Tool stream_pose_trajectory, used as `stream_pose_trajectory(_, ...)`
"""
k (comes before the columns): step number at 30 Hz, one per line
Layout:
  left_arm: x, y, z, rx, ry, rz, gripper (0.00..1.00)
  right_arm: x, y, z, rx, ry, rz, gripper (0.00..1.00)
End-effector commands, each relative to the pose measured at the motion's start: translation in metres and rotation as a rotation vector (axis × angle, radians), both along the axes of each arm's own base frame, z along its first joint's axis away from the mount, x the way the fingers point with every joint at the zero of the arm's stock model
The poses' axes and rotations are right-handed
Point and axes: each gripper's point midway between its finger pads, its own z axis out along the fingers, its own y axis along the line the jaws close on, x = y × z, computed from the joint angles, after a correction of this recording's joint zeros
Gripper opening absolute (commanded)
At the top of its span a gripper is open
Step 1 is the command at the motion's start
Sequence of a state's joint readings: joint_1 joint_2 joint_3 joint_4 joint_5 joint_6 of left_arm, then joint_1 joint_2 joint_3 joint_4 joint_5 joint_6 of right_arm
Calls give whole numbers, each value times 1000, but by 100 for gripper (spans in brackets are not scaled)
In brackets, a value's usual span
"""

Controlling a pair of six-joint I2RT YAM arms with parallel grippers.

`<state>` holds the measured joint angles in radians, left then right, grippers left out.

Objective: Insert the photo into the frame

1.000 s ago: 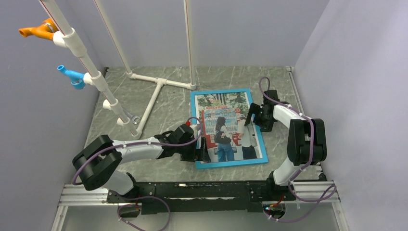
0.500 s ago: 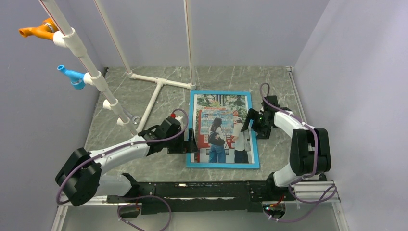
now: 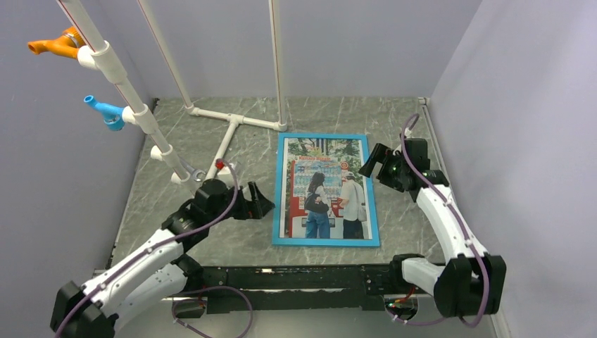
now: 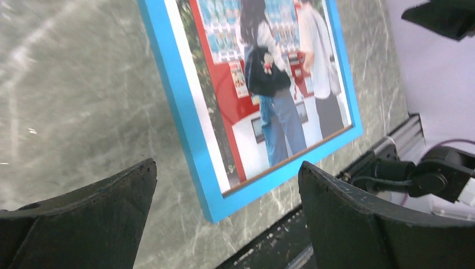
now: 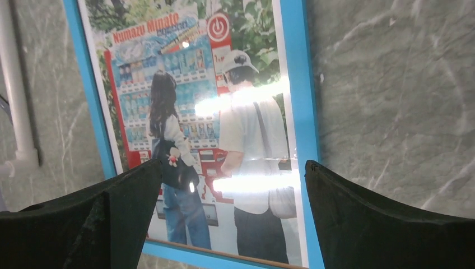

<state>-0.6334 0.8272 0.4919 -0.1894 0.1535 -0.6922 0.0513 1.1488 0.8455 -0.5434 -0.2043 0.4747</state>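
1. Where the grey marbled table (image 3: 405,123) fills the middle of the overhead view, we see the frame (image 3: 324,241) lying flat a little right of centre, its blue side up.
2. The photo (image 3: 325,186) sits inside that blue border, picture side up: two people facing red vending machines under trees. In both wrist views we make out a thin brown strip along the print's bottom edge.
3. The left gripper (image 4: 227,168) is lower left of centre in the overhead view, near the frame's left side and not touching it. Its fingers are spread wide with nothing between them; in its own camera the frame's bottom corner shows in the gap.
4. The right gripper (image 5: 233,165) is right of centre in the overhead view, by the upper part of the frame's right side. Its fingers are also spread wide and empty. In its own camera we see bright glare across the pane.
5. A white pipe stand (image 3: 229,137) rests on the table above and left of the frame. At the upper left of the overhead view, a slanted pipe carries an orange fitting (image 3: 53,44) and a blue fitting (image 3: 98,109).
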Motion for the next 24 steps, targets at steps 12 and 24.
stream_pose_trajectory(12, 13, 149, 21, 327, -324, 555, 99, 7, -17, 31, -74, -287, -39, 100)
stream_pose_trajectory(24, 66, 148, 43, 528, -706, 538, 100, 15, -64, 21, -303, -507, -177, 100)
